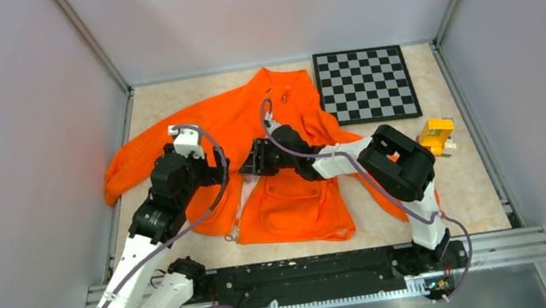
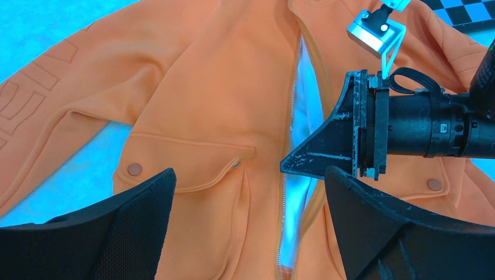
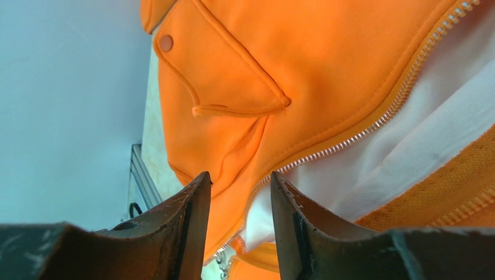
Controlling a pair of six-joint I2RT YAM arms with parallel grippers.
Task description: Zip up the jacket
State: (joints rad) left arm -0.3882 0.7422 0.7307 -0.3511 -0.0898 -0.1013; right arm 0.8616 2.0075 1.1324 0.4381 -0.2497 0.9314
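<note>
The orange jacket (image 1: pixel 292 199) lies flat on the table, collar at the far side and hem toward me. Its front zipper (image 2: pixel 284 192) is open and shows white lining (image 3: pixel 408 146). A small metal pull on a chain (image 3: pixel 223 262) hangs at the hem end of the zipper. My left gripper (image 1: pixel 223 172) is wide open and empty above the left front panel and its flap pocket (image 2: pixel 187 163). My right gripper (image 1: pixel 249 163) is open and empty. Its tips sit at the zipper opening (image 2: pixel 289 163), and in its own view (image 3: pixel 240 176) the jaws straddle the zipper teeth without touching them.
A black-and-white chessboard (image 1: pixel 364 84) lies at the back right, touching the jacket's sleeve. A small yellow object (image 1: pixel 436 136) sits at the right by the right arm's elbow. Grey walls enclose the table; a metal rail (image 1: pixel 308 265) runs along the near edge.
</note>
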